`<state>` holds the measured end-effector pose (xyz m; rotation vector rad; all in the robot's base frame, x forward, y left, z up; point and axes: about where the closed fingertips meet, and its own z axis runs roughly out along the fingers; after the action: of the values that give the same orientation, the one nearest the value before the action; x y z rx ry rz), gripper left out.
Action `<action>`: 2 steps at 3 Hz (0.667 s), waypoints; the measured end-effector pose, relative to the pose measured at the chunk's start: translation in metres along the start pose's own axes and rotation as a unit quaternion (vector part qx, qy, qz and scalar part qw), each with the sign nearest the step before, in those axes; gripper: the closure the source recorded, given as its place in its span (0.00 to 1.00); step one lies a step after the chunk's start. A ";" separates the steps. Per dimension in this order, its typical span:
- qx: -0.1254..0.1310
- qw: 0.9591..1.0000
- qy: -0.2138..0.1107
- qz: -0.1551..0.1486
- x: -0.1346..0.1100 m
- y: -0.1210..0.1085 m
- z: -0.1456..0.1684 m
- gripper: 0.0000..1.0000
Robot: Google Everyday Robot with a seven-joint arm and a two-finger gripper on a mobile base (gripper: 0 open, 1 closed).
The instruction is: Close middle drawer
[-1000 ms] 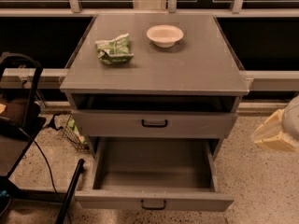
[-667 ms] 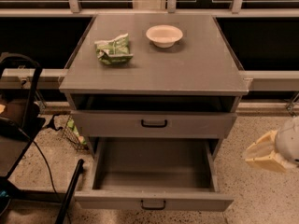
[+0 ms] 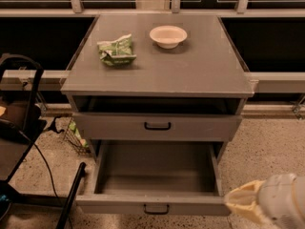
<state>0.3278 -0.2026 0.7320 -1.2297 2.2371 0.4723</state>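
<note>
The middle drawer (image 3: 156, 168) is pulled far out of the grey cabinet (image 3: 157, 75). Its plain grey inside is bare, and its low front panel (image 3: 109, 205) carries a small black bar handle (image 3: 156, 209) at the centre. My gripper (image 3: 238, 202), cream at the tip with a white body, is at the bottom right. It is just beside the right end of that front panel, at about the same height.
The top drawer (image 3: 157, 126), with a taller front and a larger black handle, is open a little. A green crumpled bag (image 3: 116, 50) and a white bowl (image 3: 168, 36) sit on the cabinet top. A black stand and cables (image 3: 28, 142) are at the left on the speckled floor.
My gripper has moved down and to the left, from the right edge of view to beside the middle drawer's front right corner. The drawers have not moved.
</note>
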 end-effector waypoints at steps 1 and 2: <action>0.021 1.000 0.000 0.006 0.015 0.023 0.041 1.00; 0.053 0.999 0.000 0.005 0.016 0.010 0.045 1.00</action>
<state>0.3248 -0.1840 0.6872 -1.1648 2.2388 0.3527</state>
